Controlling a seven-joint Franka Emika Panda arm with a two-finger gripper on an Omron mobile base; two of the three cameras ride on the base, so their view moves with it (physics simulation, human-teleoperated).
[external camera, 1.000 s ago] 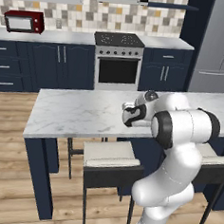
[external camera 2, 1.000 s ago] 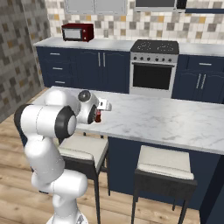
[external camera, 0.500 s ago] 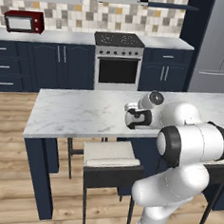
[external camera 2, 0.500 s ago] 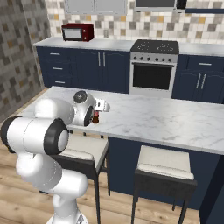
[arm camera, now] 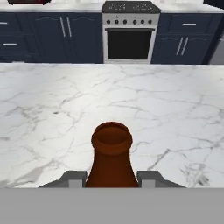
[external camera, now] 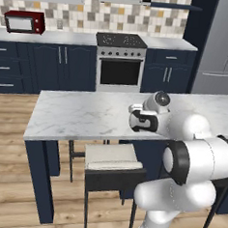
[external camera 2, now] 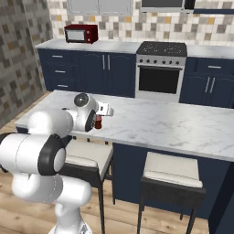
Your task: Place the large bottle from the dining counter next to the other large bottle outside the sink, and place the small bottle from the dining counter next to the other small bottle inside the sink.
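My arm has swung round over the last second, elbow now low and near the cameras. My claw [arm camera: 111, 177] stays clenched on the small bottle [arm camera: 111, 157], held between its tips just above the surface [arm camera: 52, 100]; sink next.

Arm [external camera: 190, 160]: glossy white rounded link shells, dark grey joint bands between segments. Wrist section: round grey end cap. Hand housing: white, with black face.
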